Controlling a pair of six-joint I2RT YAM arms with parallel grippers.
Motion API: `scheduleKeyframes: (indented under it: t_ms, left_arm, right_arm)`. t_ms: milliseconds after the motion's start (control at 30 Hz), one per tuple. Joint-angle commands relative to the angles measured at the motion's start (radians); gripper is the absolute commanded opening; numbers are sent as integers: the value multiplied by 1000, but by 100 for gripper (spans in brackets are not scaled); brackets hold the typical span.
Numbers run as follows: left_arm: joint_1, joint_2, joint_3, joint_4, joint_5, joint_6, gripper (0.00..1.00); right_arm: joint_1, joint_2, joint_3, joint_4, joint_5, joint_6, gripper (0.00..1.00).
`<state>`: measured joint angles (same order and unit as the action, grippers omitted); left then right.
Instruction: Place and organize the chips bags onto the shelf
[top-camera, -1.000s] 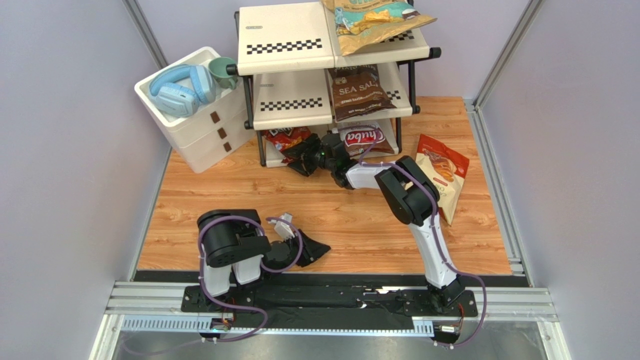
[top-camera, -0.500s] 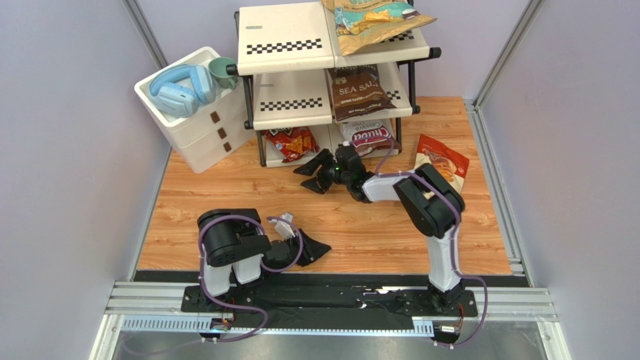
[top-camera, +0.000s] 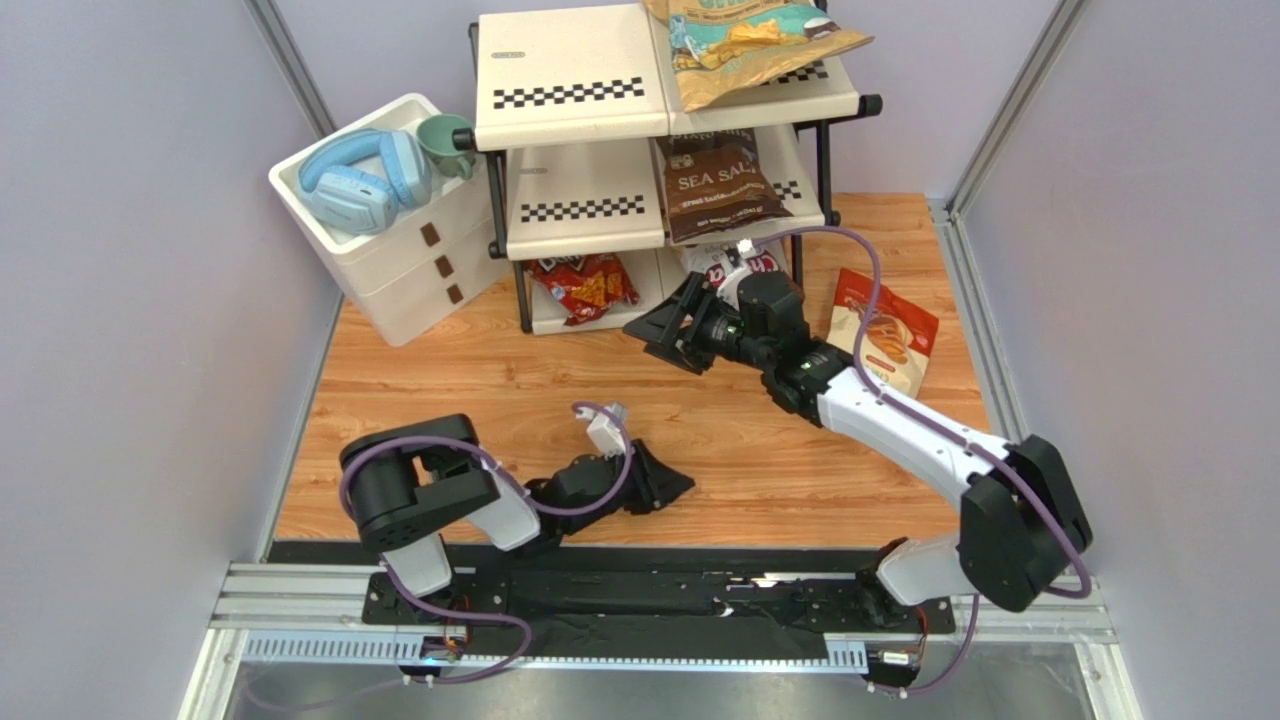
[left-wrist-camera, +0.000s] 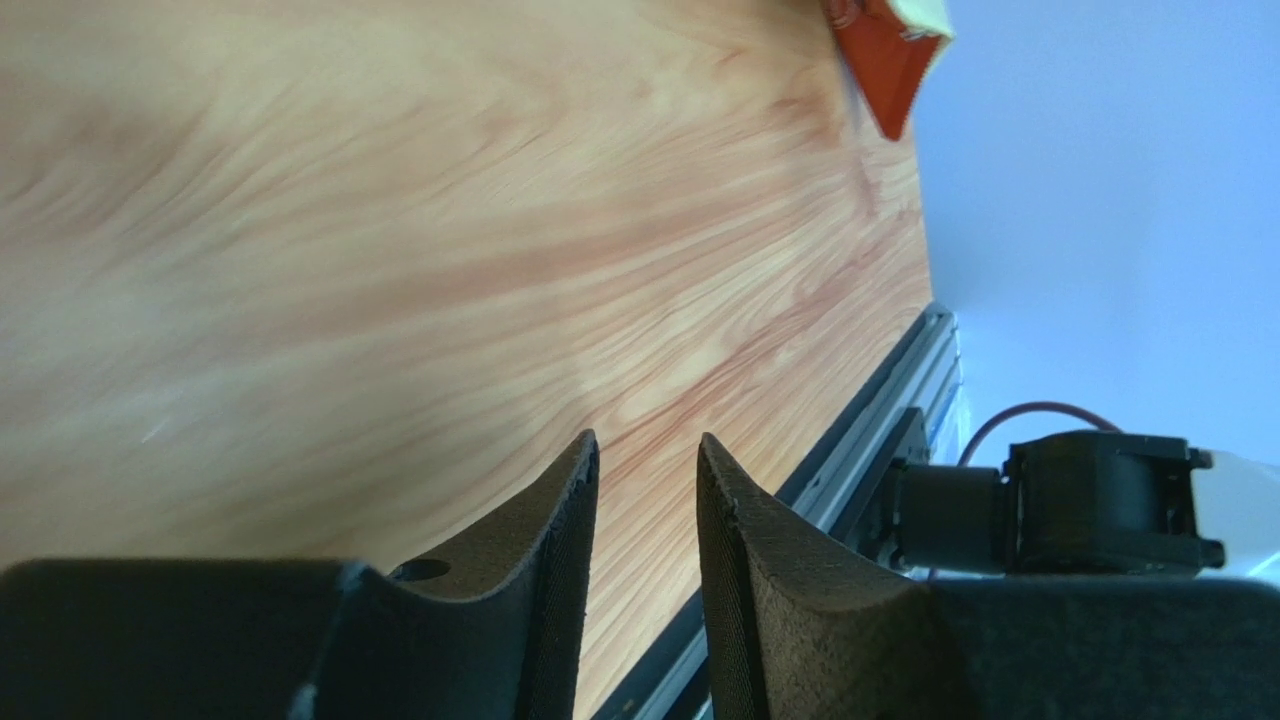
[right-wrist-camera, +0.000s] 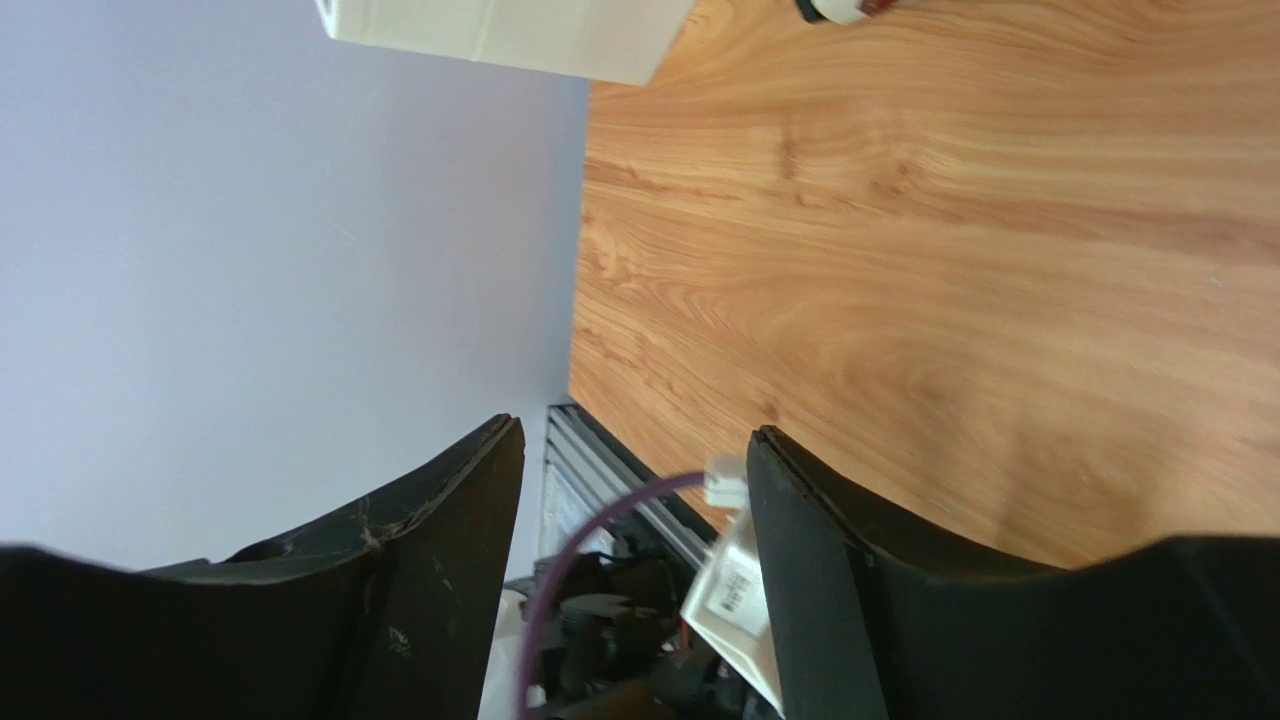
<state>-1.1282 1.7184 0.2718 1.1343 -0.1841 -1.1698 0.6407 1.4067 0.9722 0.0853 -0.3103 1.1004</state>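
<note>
Nearly done, we are seeing four chips bags on the shelf, the cream bag lying on the surface; left tool and right tool apart, empty.

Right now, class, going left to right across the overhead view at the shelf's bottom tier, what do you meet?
White drawer box, red Doritos bag, right gripper, cream bag with red-orange top.

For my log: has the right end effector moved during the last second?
Yes. The right end effector shifted to the right along the shelf front, away from the red Doritos bag.
</note>
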Motion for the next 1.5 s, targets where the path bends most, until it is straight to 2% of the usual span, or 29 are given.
scheduleKeyframes:
  t_ms: [0, 100, 167, 367, 400, 533, 700, 1033, 1267, 1467]
  left_arm:
    - [42, -86, 145, -299, 55, 127, 42]
    - [102, -63, 262, -379, 131, 180, 42]
    - [134, -7, 329, -378, 176, 196, 43]
    - [225, 222, 611, -448, 409, 260, 53]
    - [232, 281, 651, -462, 460, 260, 57]
    - [280, 400, 797, -383, 552, 214, 57]
    - [327, 490, 903, -317, 665, 185, 57]
    - [328, 583, 1141, -346, 775, 141, 59]
    - [291, 668, 1351, -571, 793, 197, 60]
    - [281, 725, 1419, -631, 779, 216, 60]
  right_arm:
    - [-3, -155, -21, -235, 101, -151, 62]
    - [-25, -297, -36, -338, 149, -235, 62]
    - [-45, -406, -36, -439, 200, -298, 62]
    - [-101, -604, -38, -630, 367, -413, 65]
    - [-104, -639, -36, -653, 411, -445, 65]
    - [-128, -712, -52, -763, 462, -488, 67]
    - [-148, -795, -98, -814, 522, -520, 68]
    - [-156, -833, -158, -860, 537, -508, 68]
    - [-157, -873, -156, -886, 539, -501, 68]
    - [-157, -897, -135, -911, 570, -513, 68]
